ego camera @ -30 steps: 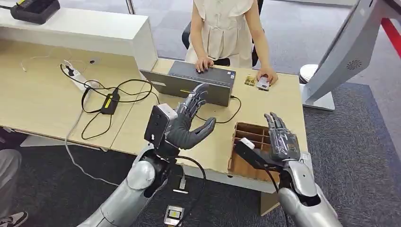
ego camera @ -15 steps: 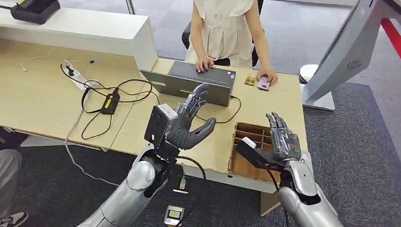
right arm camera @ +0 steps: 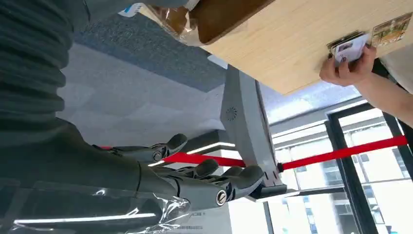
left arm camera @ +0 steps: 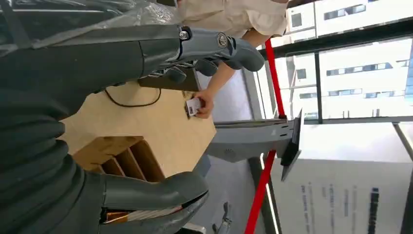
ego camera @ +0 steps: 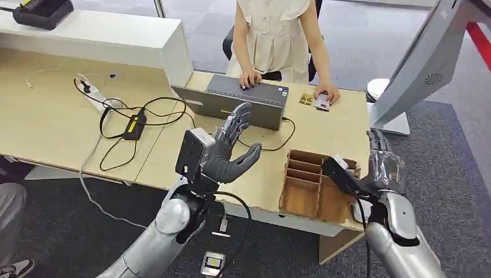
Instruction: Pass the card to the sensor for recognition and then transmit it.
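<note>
Judging from how things lie, the task has barely begun: the card (ego camera: 322, 103) is at the far edge of the counter (ego camera: 324, 130), under a person's hand (ego camera: 327, 92), just beside a small patterned item (ego camera: 306, 98), and neither robot hand touches it. The left hand (ego camera: 231, 147) hovers above the counter's near part, in front of the grey laptop (ego camera: 246, 101), fingers spread wide and thumb out, holding nothing. The right hand (ego camera: 383, 165) is raised off the counter's right edge, beside the wooden divider tray (ego camera: 307, 185), fingers apart and empty too; the right wrist view shows its fingers (right arm camera: 214, 183) loosely extended with open air between them. Which device serves as the sensor I cannot tell for certain. Everything remains to do: receiving or picking up the card, presenting it for recognition, then handing it on.
</note>
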You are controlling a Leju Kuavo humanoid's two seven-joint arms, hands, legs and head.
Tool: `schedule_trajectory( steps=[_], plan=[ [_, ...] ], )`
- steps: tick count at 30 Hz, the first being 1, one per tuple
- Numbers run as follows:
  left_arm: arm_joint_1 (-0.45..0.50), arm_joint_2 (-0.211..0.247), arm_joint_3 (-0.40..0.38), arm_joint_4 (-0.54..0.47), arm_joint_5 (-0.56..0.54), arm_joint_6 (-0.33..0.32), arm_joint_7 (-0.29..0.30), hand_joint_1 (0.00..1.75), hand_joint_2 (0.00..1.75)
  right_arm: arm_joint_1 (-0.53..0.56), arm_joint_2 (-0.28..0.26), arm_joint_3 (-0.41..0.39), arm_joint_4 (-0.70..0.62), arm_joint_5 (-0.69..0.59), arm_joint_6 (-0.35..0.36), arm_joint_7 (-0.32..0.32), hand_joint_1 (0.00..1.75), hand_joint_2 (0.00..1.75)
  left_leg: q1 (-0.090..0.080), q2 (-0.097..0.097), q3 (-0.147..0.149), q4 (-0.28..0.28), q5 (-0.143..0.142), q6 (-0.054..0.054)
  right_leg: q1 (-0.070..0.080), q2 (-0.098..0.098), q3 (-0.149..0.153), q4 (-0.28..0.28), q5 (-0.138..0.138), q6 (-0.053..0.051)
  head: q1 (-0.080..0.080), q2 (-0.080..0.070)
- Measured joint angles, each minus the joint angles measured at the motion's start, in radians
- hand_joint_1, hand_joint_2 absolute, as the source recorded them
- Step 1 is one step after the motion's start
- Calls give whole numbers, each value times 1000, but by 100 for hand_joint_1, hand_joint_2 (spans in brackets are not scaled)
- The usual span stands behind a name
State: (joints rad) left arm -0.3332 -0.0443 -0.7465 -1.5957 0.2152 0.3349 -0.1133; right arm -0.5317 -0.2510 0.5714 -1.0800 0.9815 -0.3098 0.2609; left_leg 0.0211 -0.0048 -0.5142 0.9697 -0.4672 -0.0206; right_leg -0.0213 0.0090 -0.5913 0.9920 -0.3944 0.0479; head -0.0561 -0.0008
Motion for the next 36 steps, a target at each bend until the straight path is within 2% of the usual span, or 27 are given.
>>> schedule_trajectory(
  steps=[18, 27, 36],
  plan=[
    [-2, 0, -2, 1, 3, 3, -5, 0, 175, -1, -2, -7, 11, -12, 0, -21, 0, 175, 0, 0, 0, 0, 0, 0, 0, 0, 0, 0, 0, 0, 0, 0],
    [-8, -6, -3, 13, 4, -19, -12, 0, 175, -3, 17, 12, 8, -40, 87, -57, 0, 175, 0, 0, 0, 0, 0, 0, 0, 0, 0, 0, 0, 0, 0, 0],
    [-8, -6, -3, 15, 0, -20, -12, 0, 175, -4, 32, 34, 8, -51, 96, -63, 0, 175, 0, 0, 0, 0, 0, 0, 0, 0, 0, 0, 0, 0, 0, 0]
  ],
)
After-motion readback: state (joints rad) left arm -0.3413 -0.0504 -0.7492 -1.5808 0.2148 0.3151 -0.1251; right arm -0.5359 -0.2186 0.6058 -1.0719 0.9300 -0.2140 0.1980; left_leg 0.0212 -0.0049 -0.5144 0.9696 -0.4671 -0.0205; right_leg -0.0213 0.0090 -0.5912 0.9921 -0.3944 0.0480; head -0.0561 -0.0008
